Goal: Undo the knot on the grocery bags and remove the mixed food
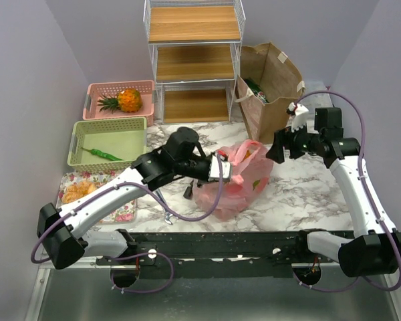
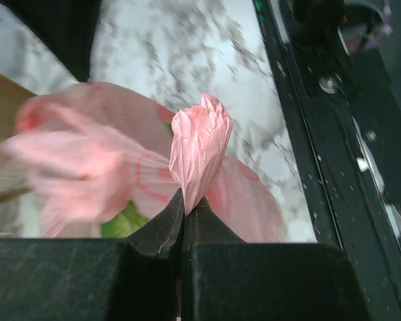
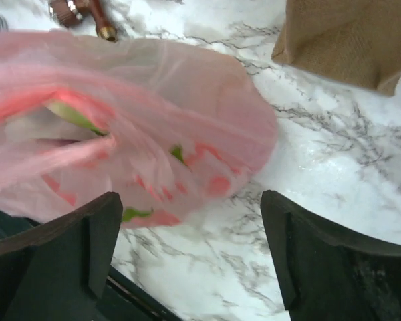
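Observation:
The pink plastic bag (image 1: 244, 180) lies on the marble table, with green and red food showing dimly through it. My left gripper (image 1: 232, 175) is shut on a bunched pink handle end (image 2: 199, 144) of the bag; its jaws (image 2: 185, 204) are pressed together on the plastic. I cannot tell whether this lump is the knot. My right gripper (image 1: 275, 151) is open and empty, just right of the bag and above the table; in the right wrist view (image 3: 190, 231) the bag (image 3: 147, 114) lies ahead of its fingers. The brown paper bag (image 1: 271, 83) stands at the back right.
A white wire shelf (image 1: 194, 57) stands at the back. A pink basket (image 1: 99, 90) holds a pineapple (image 1: 127, 100). A green basket (image 1: 107, 127) holds a green vegetable. A flowered tray (image 1: 123, 207) at the left holds orange pieces (image 1: 79, 192). A small dark object (image 1: 189, 190) lies beside the bag.

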Action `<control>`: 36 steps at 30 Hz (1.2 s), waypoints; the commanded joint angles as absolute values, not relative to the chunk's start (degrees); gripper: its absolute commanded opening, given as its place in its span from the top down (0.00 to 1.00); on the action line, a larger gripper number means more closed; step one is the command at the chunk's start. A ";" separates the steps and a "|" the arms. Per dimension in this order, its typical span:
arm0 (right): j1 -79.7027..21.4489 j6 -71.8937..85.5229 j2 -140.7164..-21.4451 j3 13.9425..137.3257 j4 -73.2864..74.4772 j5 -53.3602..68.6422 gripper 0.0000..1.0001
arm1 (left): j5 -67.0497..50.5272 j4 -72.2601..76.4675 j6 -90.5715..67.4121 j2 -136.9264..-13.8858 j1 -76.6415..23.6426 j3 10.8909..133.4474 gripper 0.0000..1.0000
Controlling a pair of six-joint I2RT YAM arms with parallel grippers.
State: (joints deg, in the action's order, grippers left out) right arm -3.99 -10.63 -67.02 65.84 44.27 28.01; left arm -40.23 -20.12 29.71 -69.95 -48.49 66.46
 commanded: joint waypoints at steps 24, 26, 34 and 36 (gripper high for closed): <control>-18.11 -24.19 -75.68 70.78 25.70 21.84 0.38 | -34.01 -25.09 43.00 -68.29 -57.32 62.23 1.00; -18.11 -22.00 -77.24 72.81 24.66 19.40 0.63 | -32.92 -25.22 42.63 -67.06 -58.59 60.11 1.00; -18.10 -13.85 -76.14 77.99 26.47 29.97 0.99 | -26.14 -31.44 43.29 -63.09 -63.71 53.13 0.83; -18.02 -13.79 -74.72 76.85 26.87 30.93 0.99 | -27.02 -32.37 39.18 -61.02 -61.10 54.99 0.61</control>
